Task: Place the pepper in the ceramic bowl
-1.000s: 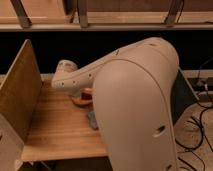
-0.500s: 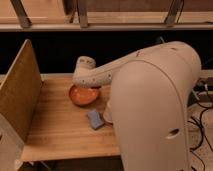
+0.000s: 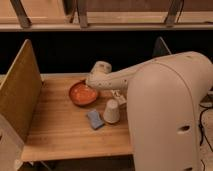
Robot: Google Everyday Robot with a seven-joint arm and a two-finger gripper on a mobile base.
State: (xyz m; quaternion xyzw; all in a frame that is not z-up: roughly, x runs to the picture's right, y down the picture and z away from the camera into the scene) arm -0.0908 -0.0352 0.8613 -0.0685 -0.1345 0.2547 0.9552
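Arm (image 3: 150, 75) swung back, uncovering ceramic bowl (image 3: 82, 93), white cup (image 3: 111, 111) and blue block (image 3: 95, 119) near the bowl; gripper partly visible; pepper unseen, placement unconfirmed.

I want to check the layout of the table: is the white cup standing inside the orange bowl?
No, the white cup stands upside down on the wooden table, beside the blue block and apart from the ceramic bowl.

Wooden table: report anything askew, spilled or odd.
The white cup stands upside down beside the blue rectangular block. The round orange ceramic bowl sits upright, nothing spilled. The gripper is partly hidden behind the arm.
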